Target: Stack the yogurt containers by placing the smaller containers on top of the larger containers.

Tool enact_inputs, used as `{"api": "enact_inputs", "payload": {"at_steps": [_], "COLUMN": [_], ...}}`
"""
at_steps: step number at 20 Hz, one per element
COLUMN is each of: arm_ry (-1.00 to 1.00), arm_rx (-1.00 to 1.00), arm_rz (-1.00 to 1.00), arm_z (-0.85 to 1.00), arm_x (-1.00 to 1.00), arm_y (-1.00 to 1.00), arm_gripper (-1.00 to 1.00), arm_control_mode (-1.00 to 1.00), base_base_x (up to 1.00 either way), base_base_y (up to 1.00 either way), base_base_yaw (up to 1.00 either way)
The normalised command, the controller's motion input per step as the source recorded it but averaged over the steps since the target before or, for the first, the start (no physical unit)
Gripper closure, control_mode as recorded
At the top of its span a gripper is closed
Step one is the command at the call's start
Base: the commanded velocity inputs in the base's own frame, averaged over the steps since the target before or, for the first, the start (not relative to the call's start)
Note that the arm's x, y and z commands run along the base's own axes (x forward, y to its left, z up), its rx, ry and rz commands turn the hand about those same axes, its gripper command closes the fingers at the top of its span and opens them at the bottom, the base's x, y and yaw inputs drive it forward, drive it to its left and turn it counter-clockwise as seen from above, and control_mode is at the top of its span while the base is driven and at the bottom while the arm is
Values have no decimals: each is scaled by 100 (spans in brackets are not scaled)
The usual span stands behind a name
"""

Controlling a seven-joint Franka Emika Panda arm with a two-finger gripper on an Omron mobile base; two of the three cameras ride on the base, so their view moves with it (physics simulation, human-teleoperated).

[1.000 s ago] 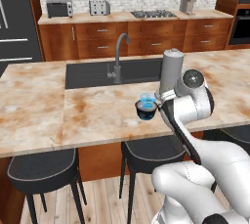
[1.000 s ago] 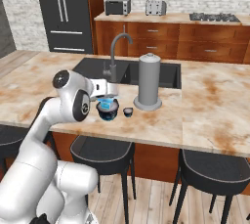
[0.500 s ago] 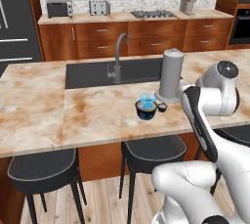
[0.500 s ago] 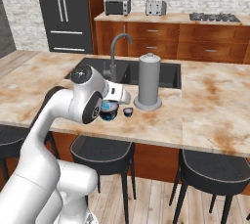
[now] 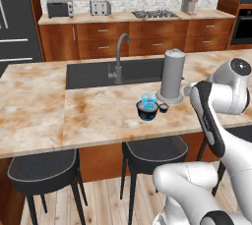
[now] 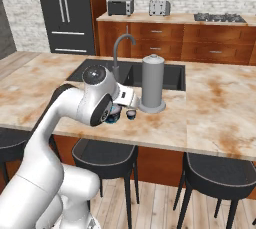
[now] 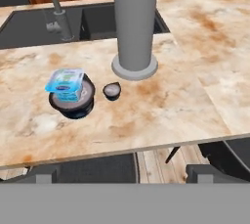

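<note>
The light-blue cup (image 7: 67, 85) sits on the navy tub (image 7: 73, 103) on the surface (image 7: 161, 110), slightly off-centre toward one side, while the tiny cup (image 7: 112, 90) stands apart just beside the tub, near the grey cylinder (image 7: 135, 22). The tool stands wide open and empty, back from the cups. Reaching for the tiny cup risks nudging the tub and toppling the blue cup, or brushing the cylinder.
</note>
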Motion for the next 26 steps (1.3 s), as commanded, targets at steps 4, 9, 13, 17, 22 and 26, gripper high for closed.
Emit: {"api": "enact_inputs", "payload": {"at_steps": [4, 9, 13, 17, 22, 26], "arm_ry": [-4, -13, -19, -19, -17, -8], "arm_rx": [5, 15, 16, 14, 24, 33], "arm_rz": [-7, -27, -34, -38, -39, -36], "arm_z": [-2, 0, 0, 0, 0, 0], "arm_x": [-19, -25, -16, -2, 0, 0], "arm_y": [-5, 2, 12, 17, 9, 0], "arm_gripper": [-100, -100, -100, -100, -100, -100], "arm_control_mode": [-100, -100, -100, -100, -100, -100], "base_base_x": [0, 0, 0, 0, 0, 0], "base_base_y": [0, 0, 0, 0, 0, 0], "base_base_yaw": [0, 0, 0, 0, 0, 0]}}
